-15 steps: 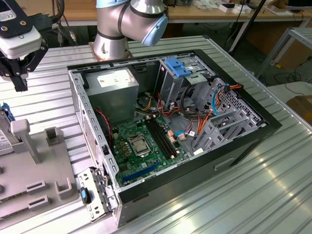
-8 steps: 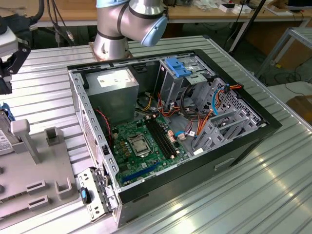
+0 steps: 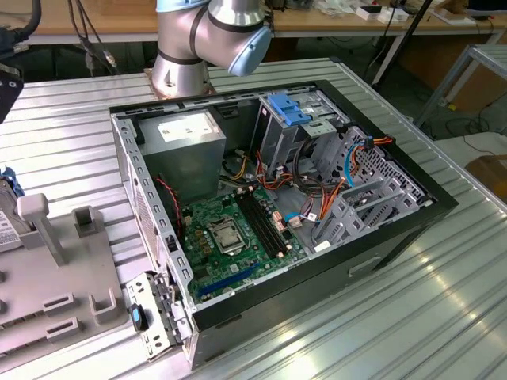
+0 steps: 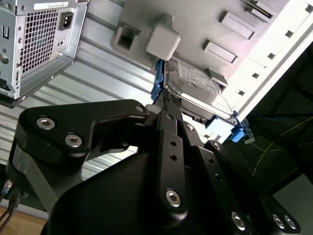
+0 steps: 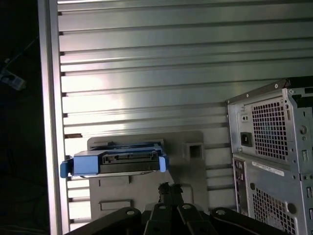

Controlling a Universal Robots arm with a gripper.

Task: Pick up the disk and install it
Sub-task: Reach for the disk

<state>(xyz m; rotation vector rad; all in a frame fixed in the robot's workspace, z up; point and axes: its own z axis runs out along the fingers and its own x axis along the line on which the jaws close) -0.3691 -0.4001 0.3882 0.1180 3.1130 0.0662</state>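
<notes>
The black linkage gripper (image 5: 167,189) hangs just short of the disk (image 5: 115,164), a flat rectangular drive with a silvery labelled face and bright blue plastic rails. Its fingers (image 5: 171,192) look drawn together with nothing between them, so the disk is not yet gripped. The disk sits outside the machine on a pale grey plastic fixture plate (image 5: 193,171), tucked against a blocky grey post (image 4: 164,41), with a narrow edge turned toward the gripper. That propping probably keeps the rails and faces clear of the surface, so that fingers can close across the body. The fixture plate lies on the ribbed aluminium table (image 3: 396,317), just beside the rear of the black and grey metal computer case (image 3: 277,222). The case lies on its side with the panel off and its green circuit board (image 3: 230,229) exposed, most likely so the interior can be reached from above.
</notes>
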